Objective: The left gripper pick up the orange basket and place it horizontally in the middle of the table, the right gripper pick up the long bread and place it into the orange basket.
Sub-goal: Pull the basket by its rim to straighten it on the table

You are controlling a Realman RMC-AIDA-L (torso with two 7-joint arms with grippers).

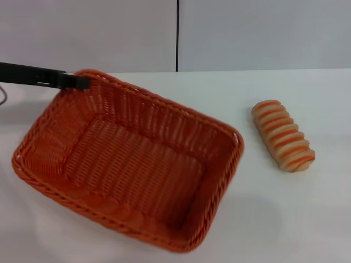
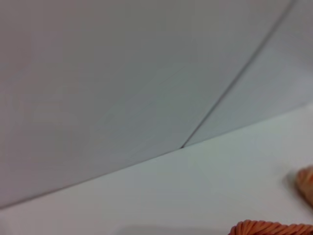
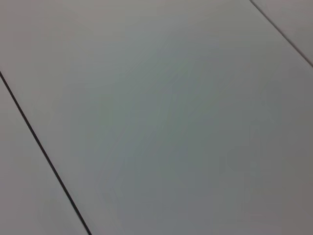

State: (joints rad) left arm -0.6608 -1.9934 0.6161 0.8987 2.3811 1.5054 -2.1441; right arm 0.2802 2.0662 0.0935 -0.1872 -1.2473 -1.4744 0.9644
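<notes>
The orange basket (image 1: 137,159) lies on the white table (image 1: 307,219), left of the middle and turned at a slant; it holds nothing. My left gripper (image 1: 81,82) reaches in from the left edge as a slim black bar, and its tip meets the basket's far left rim corner, shut on the rim. The left wrist view shows a strip of that rim (image 2: 274,228). The long bread (image 1: 283,135), cream with orange-brown stripes, lies on the table right of the basket, apart from it; its end shows in the left wrist view (image 2: 306,183). My right gripper is out of view.
A grey back wall with a dark vertical seam (image 1: 177,35) stands behind the table. The right wrist view shows only grey panels with dark seams (image 3: 44,152). White tabletop stretches between the basket and the bread and to the right front.
</notes>
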